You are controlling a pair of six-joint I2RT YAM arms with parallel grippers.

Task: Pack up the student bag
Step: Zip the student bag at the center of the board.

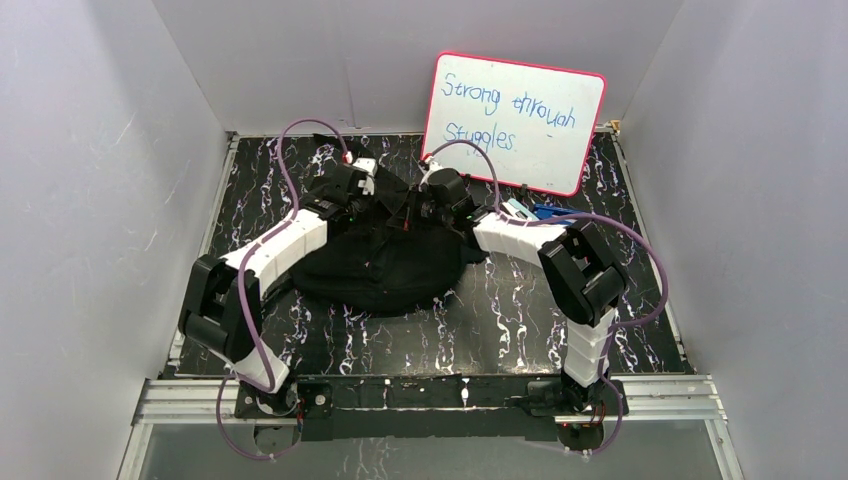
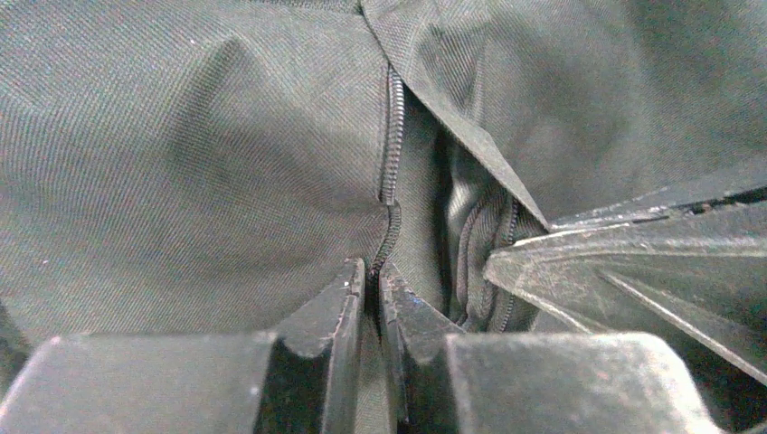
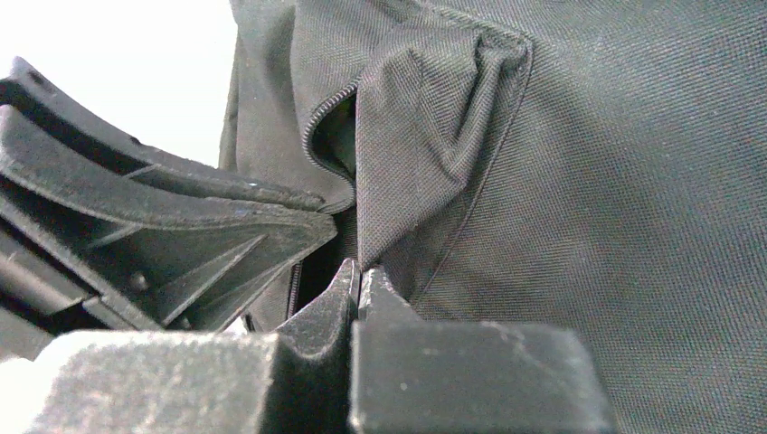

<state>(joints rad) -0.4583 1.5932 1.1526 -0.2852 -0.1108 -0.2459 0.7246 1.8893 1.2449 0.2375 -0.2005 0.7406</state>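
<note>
The student bag (image 1: 380, 270), soft and black, lies in the middle of the table, and both grippers meet at its far top edge. In the left wrist view my left gripper (image 2: 373, 271) is shut on the bag's zip edge (image 2: 391, 181), with a thin strip of fabric between its jaws. Beside that, the zip gapes into a dark opening (image 2: 452, 226). My right gripper (image 3: 359, 271) is shut on the tip of a folded fabric flap (image 3: 425, 136) next to the open zip. Each wrist view shows the other gripper's fingers (image 2: 633, 271) (image 3: 163, 235) close alongside.
A pink-framed whiteboard (image 1: 515, 120) with handwriting leans on the back wall at the right. Small blue and teal items (image 1: 535, 212) lie behind the right arm. Grey walls close in the dark marbled table (image 1: 500, 310) on three sides.
</note>
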